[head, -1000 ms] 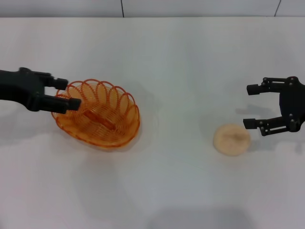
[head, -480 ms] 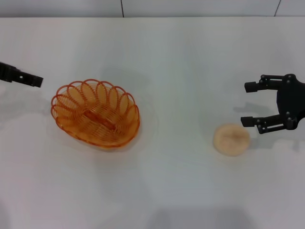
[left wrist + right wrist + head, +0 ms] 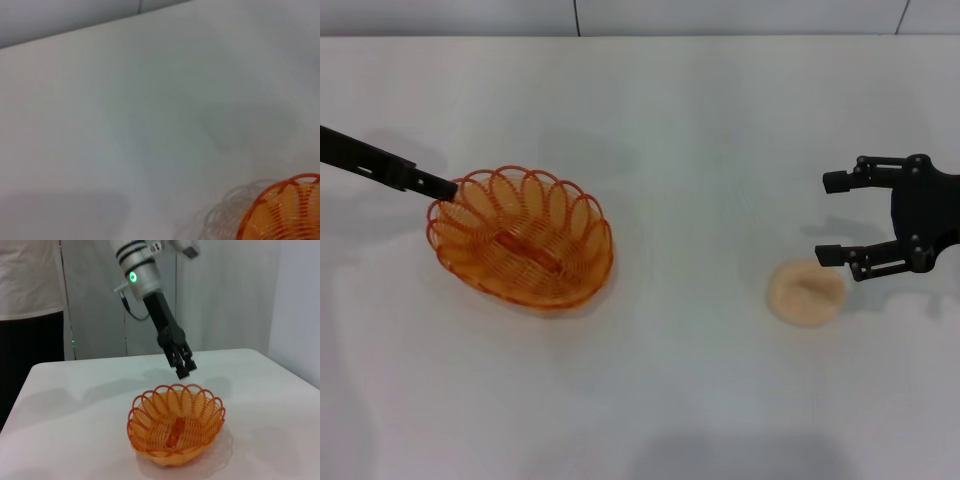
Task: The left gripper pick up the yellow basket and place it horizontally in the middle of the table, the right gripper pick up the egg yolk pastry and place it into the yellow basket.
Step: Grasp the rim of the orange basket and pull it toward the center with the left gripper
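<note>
Orange-yellow wire, the yellow basket [image 3: 521, 238] sits left of the counter [image 3: 700, 120] middle; left tool [image 3: 184, 368], fingers apart, is at its left rim. Right tool [image 3: 832, 217] gapes empty beside the egg yolk pastry [image 3: 805, 293].

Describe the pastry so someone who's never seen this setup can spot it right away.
On the white table, look to the robot's right side, away from the yellow basket on the left. The egg yolk pastry lies flat there, just beside the lower finger of the open right gripper. It is the only small, solid, pale beige round; the basket is orange wire and far wider.
</note>
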Available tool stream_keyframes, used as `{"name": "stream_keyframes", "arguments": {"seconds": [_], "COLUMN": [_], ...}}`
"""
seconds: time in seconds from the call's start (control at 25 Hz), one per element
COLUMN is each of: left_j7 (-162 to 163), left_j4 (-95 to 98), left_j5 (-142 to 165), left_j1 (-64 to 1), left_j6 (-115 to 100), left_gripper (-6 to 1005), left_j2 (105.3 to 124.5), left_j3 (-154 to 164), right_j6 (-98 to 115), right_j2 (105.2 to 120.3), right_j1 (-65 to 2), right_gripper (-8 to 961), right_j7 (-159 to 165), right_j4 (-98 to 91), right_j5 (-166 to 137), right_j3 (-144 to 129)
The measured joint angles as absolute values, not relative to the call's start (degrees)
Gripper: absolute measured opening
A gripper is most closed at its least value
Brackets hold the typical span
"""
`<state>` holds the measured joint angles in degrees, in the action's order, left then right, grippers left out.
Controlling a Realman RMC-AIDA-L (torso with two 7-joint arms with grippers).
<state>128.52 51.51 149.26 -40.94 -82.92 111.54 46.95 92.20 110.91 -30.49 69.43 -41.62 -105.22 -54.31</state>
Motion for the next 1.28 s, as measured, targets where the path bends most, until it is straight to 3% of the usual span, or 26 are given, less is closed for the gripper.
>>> {"name": "stream_keyframes", "arguments": {"seconds": [0.24, 0.56, 0.76, 1.2, 1.28], "left_j7": [127.6, 127.2, 127.2, 126.6, 126.8], "left_j4": [46.9, 44.6, 44.2, 44.2, 44.5], "left_j5": [150.3, 151.3, 152.1, 150.5, 149.3], "left_j1": [-42.2, -42.8, -42.7, -42.7, -42.5], "left_j6": [-79.2, -77.2, -75.4, -74.8, -75.1], "left_gripper": [706, 696, 580, 161, 148], "left_j2": [112.87, 113.54, 113.99, 115.06, 115.07], "left_j3": [48.0, 48.2, 48.6, 48.4, 48.4], "right_j6": [92.2, 91.9, 91.8, 91.8, 91.8], "right_j2": [111.17, 111.53, 111.69, 111.7, 111.7], "right_j1": [-30.5, -30.0, -30.0, -29.9, -29.9], "right_gripper": [870, 869, 869, 870, 870], "right_j7": [69.4, 69.3, 69.3, 69.3, 69.3], "right_j4": [-41.8, -42.3, -42.3, -42.3, -42.4], "right_j5": [-105.1, -105.0, -105.0, -105.0, -105.0], "right_j3": [-54.3, -54.3, -54.3, -54.3, -54.3]}}
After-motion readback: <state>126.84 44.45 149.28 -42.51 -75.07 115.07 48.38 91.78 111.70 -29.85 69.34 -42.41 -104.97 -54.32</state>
